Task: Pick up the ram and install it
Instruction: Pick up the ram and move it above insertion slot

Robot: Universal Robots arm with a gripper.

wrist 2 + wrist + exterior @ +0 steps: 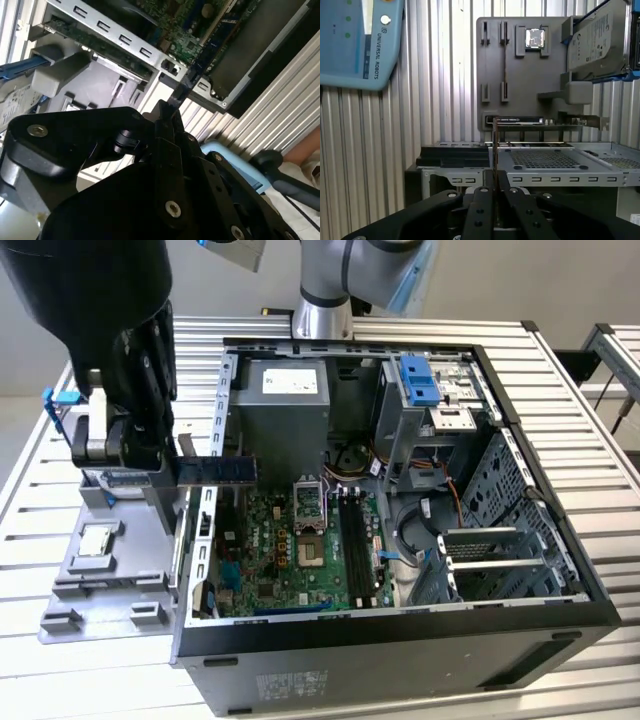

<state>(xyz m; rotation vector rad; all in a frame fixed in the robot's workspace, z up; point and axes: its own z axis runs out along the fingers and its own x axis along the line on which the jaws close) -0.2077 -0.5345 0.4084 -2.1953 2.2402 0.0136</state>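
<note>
1. The black two-fingered gripper (168,468) is clenched on the middle of the ram (220,469), a long, narrow, flat blue circuit-board stick with small dark chips.
2. The ram is held in the air, level and on edge. It crosses the side wall of the open black-and-grey computer case (420,640) on the exterior view's left, and one end reaches just inside the case.
3. In both wrist views the ram (192,72) (495,150) shows edge-on as a thin strip coming straight out from between the fingertips.
4. Inside the case lies the large green motherboard (290,560). Its long black slots (352,540) sit well apart from the ram, deeper in the case, and look unfilled.
5. Just outside the case, on the same side as the gripper, is a flat grey parts tray (110,580).
6. Judged from its look, the ram is light, stiff and thin, and fragile at its chips and contact edge.
7. It is best pinched across its flat faces near the middle, as here, which leaves the contact edge free.
8. Held near its middle, it could pivot or slip if it is pushed off-line.
</note>
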